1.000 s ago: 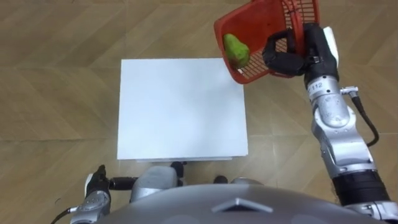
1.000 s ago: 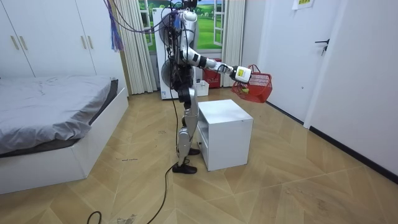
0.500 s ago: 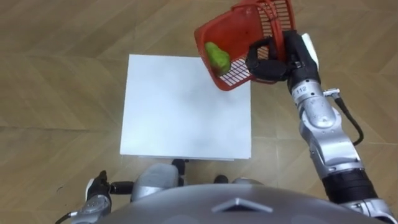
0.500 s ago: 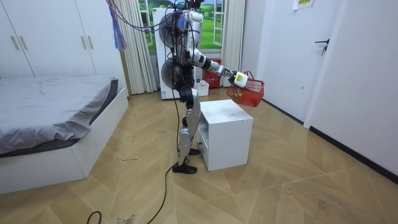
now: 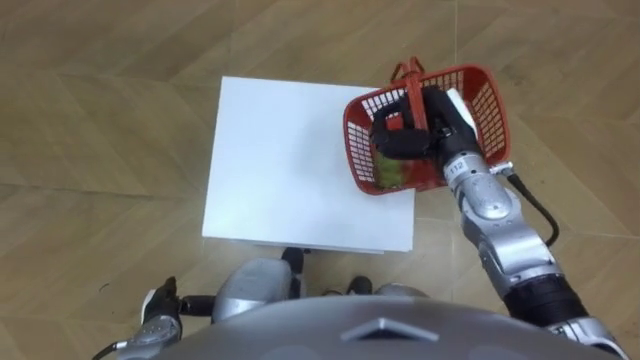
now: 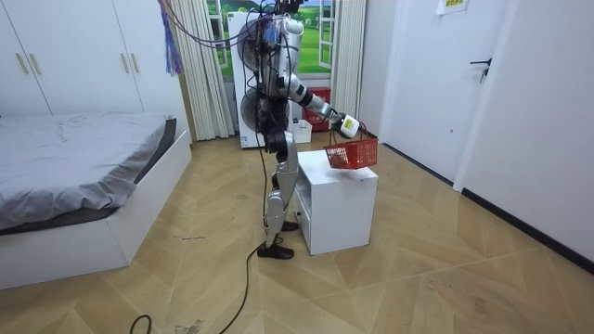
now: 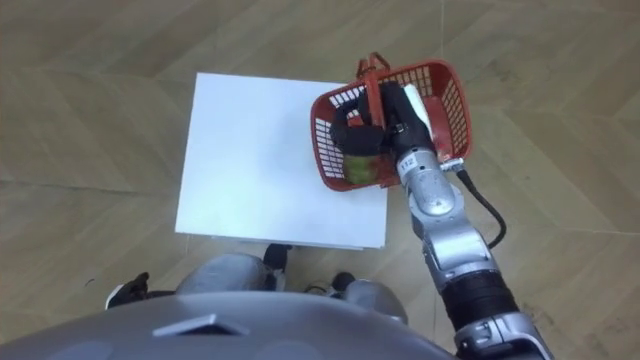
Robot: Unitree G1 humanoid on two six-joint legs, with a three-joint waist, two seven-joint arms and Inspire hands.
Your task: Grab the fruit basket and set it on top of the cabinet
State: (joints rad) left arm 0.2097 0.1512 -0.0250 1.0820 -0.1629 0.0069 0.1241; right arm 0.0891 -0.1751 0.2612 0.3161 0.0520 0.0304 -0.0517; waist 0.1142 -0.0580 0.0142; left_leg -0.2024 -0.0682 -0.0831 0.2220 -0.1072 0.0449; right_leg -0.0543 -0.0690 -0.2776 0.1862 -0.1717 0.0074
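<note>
A bedroom with a herringbone wood floor (image 6: 418, 278) holds one bed (image 6: 74, 158) with grey covers at the room view's left, one white wardrobe (image 6: 74, 56) behind it, curtains (image 6: 209, 65) by the window and a pale door (image 6: 524, 102) at the room view's right. In the open middle of the room stands one low white cabinet (image 6: 339, 199), and the robot stands upright on both legs just beside it, on the side toward the bed, its right arm stretched out over the top. Seen from the head, the cabinet's square white tabletop (image 5: 290, 160) is plain and carries one thing: a single red fruit basket (image 5: 490, 115) of open mesh, hanging over the far right corner with part of it past the right edge. Its mouth faces up and its long axis runs across the view from left to right, the right end lying slightly farther away. Whether its base touches the tabletop cannot be told. The right hand (image 5: 418, 128) reaches in from the right and is curled tight round the basket's red handle (image 5: 406, 74), which arches across the short way. One green fruit (image 5: 392, 172) lies inside, at the near wall, below the hand. The left hand (image 5: 160, 318) hangs low at the robot's side, well apart from the cabinet; it is open and empty.
</note>
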